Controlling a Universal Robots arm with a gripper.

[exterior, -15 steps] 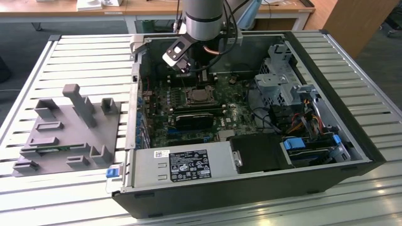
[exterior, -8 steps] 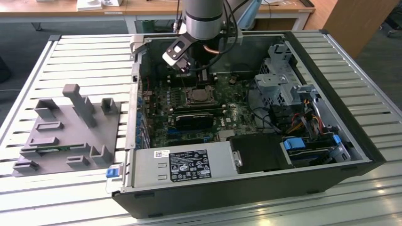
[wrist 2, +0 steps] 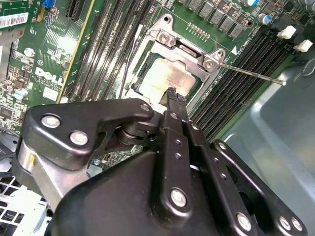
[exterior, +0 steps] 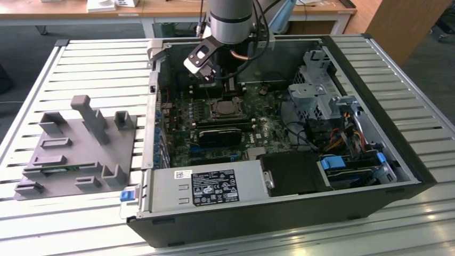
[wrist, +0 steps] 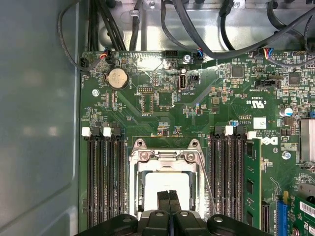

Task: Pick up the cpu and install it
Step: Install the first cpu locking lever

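Note:
The cpu (wrist 2: 160,76), a flat square chip with a silver top, lies inside the metal-framed socket (wrist 2: 189,46) on the green motherboard, and also shows in the first wrist view as cpu (wrist: 160,183) within the socket (wrist: 165,157). My gripper (wrist 2: 172,93) hovers just over the chip's edge, its two black fingers pressed together with nothing between them; the gripper (wrist: 170,195) looks the same there. In the exterior view the gripper (exterior: 206,79) hangs inside the open computer case, a little behind the socket (exterior: 227,109). The thin socket lever (wrist 2: 256,74) sticks out sideways.
Memory slots (wrist: 101,172) flank the socket, one with a stick (wrist: 252,182) seated. The case (exterior: 284,213) walls, the drive cage (exterior: 316,85) and cable bundles (exterior: 348,133) crowd the exterior view's right. A grey fixture (exterior: 78,144) stands on the slatted table at the exterior view's left.

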